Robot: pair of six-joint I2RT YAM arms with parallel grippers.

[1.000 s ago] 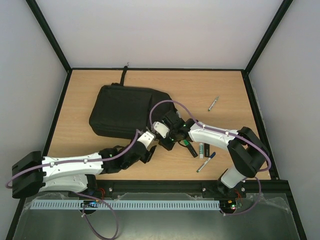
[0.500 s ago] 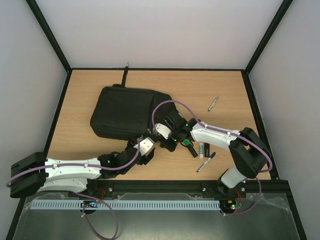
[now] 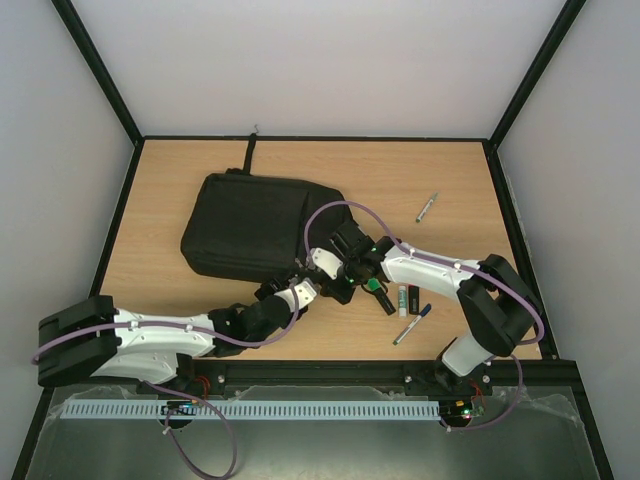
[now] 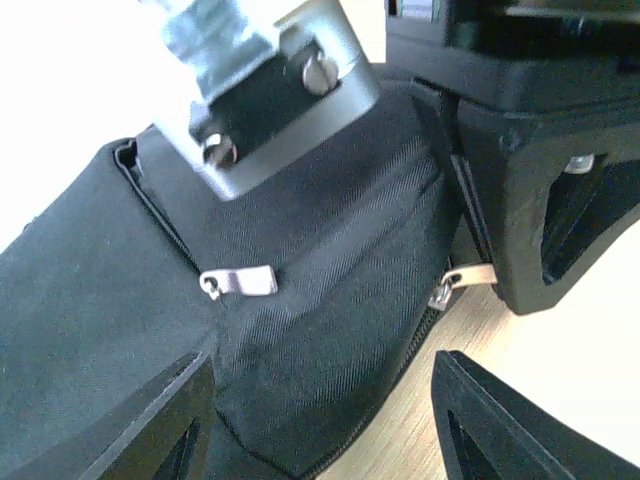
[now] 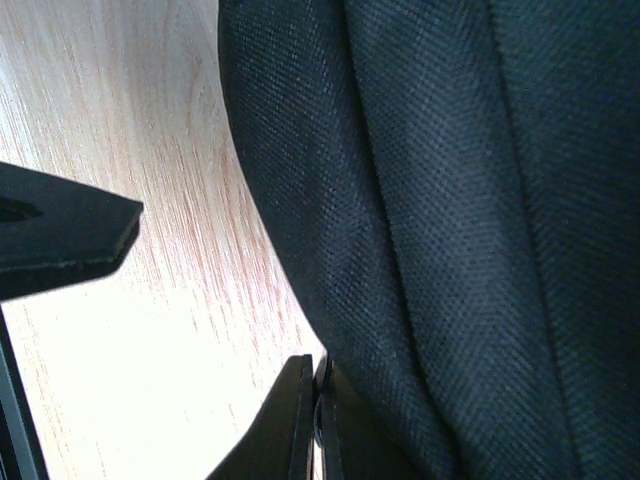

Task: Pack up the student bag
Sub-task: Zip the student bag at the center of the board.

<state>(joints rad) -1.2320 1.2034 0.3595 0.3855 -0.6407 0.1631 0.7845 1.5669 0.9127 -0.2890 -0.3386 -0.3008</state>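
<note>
- The student bag (image 3: 250,222) lies flat on the wooden table (image 3: 400,170), left of centre in the overhead view. Its black strap (image 3: 247,155) points toward the top edge of the tabletop.
- Both arms meet at the bag's lower right corner.
- The left gripper (image 4: 322,362) is partly open. Its fingers sit at the bottom of the left wrist view, one on each side of the bag's corner, and they hold nothing.
- In that view the left zipper pull (image 4: 240,282) lies on the fabric at middle left. The right zipper pull (image 4: 468,278) sticks out at the corner's right edge, and its tip reaches the black body of the other arm's tool.
- The right gripper (image 5: 315,410) has its fingers pressed together at bottom centre of its own view, against the bag's edge. I cannot tell whether they pinch that pull.
- Lower right of centre overhead lie a black marker (image 3: 383,298), a white tube (image 3: 402,298) and a blue pen (image 3: 412,324).
- A silver pen (image 3: 427,207) lies higher up, well apart from them.
</note>
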